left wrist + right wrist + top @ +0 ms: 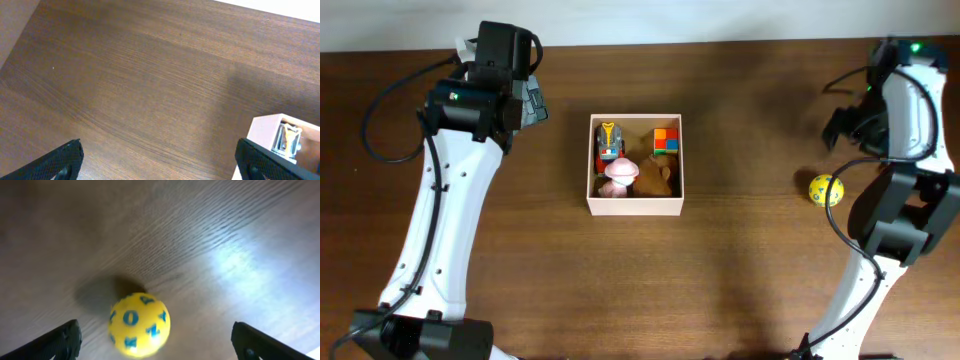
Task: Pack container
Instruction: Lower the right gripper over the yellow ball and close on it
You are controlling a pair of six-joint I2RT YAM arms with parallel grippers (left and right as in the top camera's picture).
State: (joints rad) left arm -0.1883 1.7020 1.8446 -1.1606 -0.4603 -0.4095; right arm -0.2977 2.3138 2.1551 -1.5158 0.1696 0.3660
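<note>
1. In the left wrist view only a corner of the container point(262, 131) shows.
2. It sits mid-table, holding a pink toy point(617, 178), a coloured block point(666, 140), a brown toy point(658, 178) and a small toy point(608, 140) that is hard to make out.
3. The left gripper point(160, 160) is spread wide over bare wood.
4. The right gripper point(157, 342) is spread above the table near a yellow ball point(139, 324), touching nothing.

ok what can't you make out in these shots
Overhead: in the container, the brown toy beside the pink toy is too small to name.
Left wrist: container cut off by the right and bottom edges; only a corner shows.
Right wrist: yellow ball blurred; blue marks hard to read.
</note>
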